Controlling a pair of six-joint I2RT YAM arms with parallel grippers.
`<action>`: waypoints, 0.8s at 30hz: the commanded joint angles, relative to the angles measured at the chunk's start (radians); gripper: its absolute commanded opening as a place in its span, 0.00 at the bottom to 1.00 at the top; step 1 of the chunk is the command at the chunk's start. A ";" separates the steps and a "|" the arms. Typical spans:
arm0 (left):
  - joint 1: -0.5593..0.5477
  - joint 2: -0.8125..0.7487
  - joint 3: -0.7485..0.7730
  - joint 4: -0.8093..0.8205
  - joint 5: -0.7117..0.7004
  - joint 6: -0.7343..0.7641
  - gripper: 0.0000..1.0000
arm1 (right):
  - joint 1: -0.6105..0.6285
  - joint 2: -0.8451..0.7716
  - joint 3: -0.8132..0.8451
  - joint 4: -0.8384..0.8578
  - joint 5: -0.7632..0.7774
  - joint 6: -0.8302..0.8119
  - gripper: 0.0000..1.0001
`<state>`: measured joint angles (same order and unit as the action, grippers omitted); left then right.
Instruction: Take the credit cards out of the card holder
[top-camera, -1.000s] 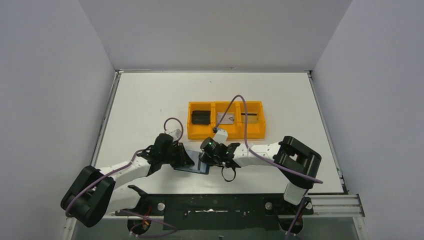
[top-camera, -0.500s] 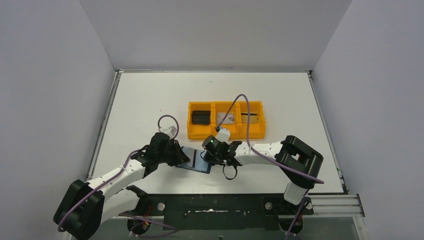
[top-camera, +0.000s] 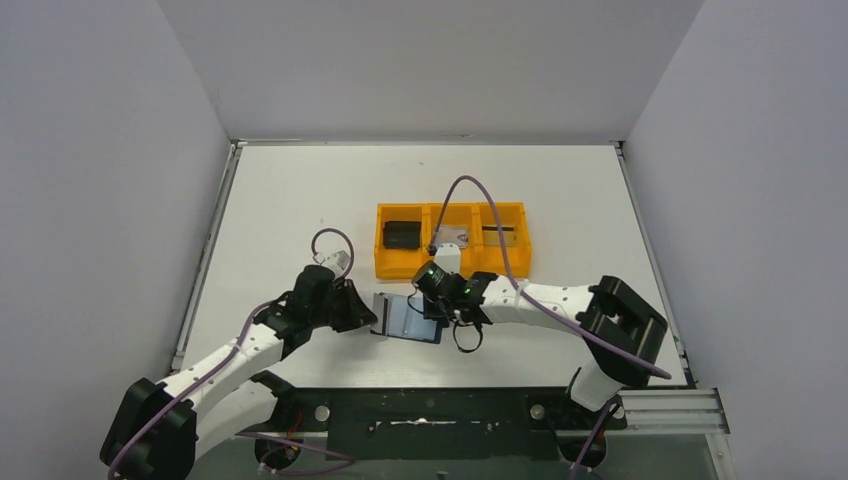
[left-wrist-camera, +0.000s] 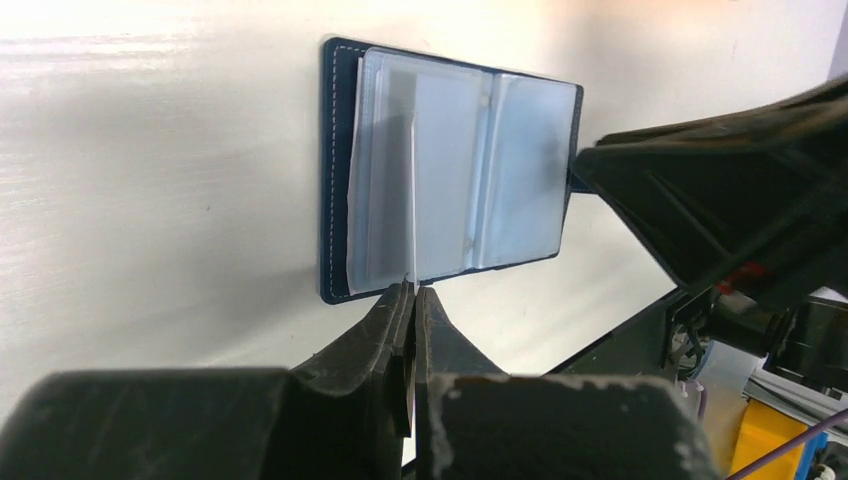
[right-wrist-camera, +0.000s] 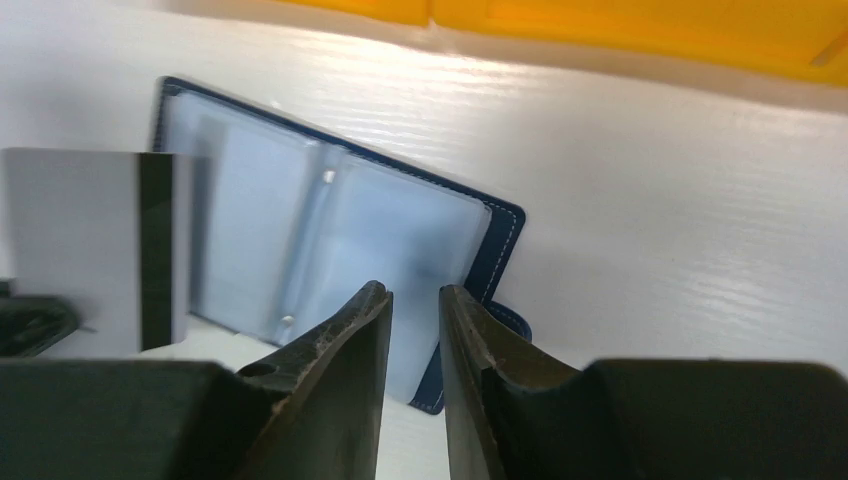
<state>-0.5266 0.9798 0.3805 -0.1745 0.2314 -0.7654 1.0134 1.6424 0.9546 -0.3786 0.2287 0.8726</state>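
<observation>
The card holder (top-camera: 415, 320) lies open on the table, navy outside with pale blue pockets (left-wrist-camera: 455, 180) (right-wrist-camera: 340, 240). My left gripper (top-camera: 366, 312) (left-wrist-camera: 411, 291) is shut on a grey credit card with a dark stripe (right-wrist-camera: 95, 250), which is clear of the holder at its left side. In the left wrist view that card (left-wrist-camera: 412, 200) shows only as a thin edge. My right gripper (top-camera: 441, 306) (right-wrist-camera: 412, 292) hovers over the holder's right half, jaws slightly apart with nothing between them.
An orange three-compartment tray (top-camera: 376, 240) stands just behind the holder. It holds a dark object (top-camera: 402, 234), a silver card (top-camera: 452, 237) and a tan card with a dark stripe (top-camera: 500, 234). The table's near edge is right in front of the holder.
My left gripper shut on the striped card and drew it up, out of the holder. My right gripper's jaws parted a little and the holder now lies open, slightly further right.
</observation>
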 joint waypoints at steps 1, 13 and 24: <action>0.009 -0.048 0.049 0.044 0.017 0.016 0.00 | -0.010 -0.172 0.004 0.055 0.005 -0.098 0.28; 0.015 -0.127 0.104 0.144 -0.018 0.031 0.00 | -0.019 -0.430 -0.177 0.239 0.248 -0.046 0.52; 0.045 -0.159 0.143 0.138 0.008 0.013 0.00 | -0.084 -0.608 -0.323 0.254 0.213 0.094 0.78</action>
<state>-0.5060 0.8154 0.4442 -0.0711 0.2199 -0.7494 0.9657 1.0882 0.6598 -0.1604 0.4084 0.8867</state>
